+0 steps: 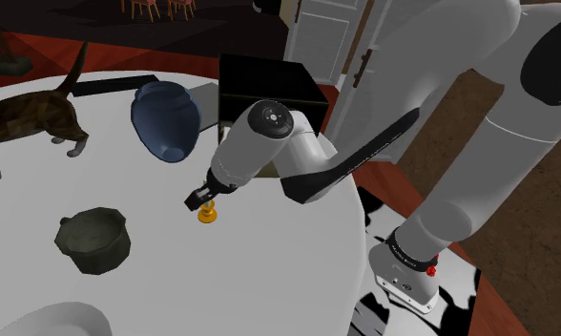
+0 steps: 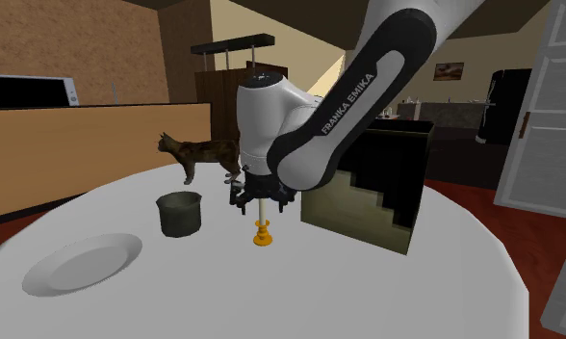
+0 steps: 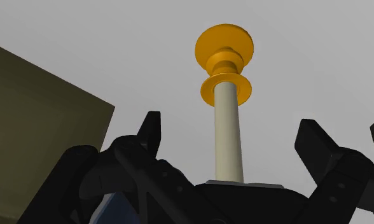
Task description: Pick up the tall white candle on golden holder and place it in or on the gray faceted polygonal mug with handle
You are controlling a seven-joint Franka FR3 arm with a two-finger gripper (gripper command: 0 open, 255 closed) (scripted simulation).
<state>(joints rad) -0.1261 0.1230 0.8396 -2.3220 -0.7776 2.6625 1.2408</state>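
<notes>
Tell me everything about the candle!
The candle is a tall, cream-white stick in a golden holder with a round foot. It stands upright on the white table, a little way from the dark mug. The hand is around it, its fingers open and not touching it.

My gripper is black and dull all over. The candle looks smooth, pale and matt. Its holder is golden orange, smooth and round, with a soft glow on its rims. The counter is plain, smooth and white. The mug is dark grey and dull, made of flat faces. The cat has a streaky brown coat.
</notes>
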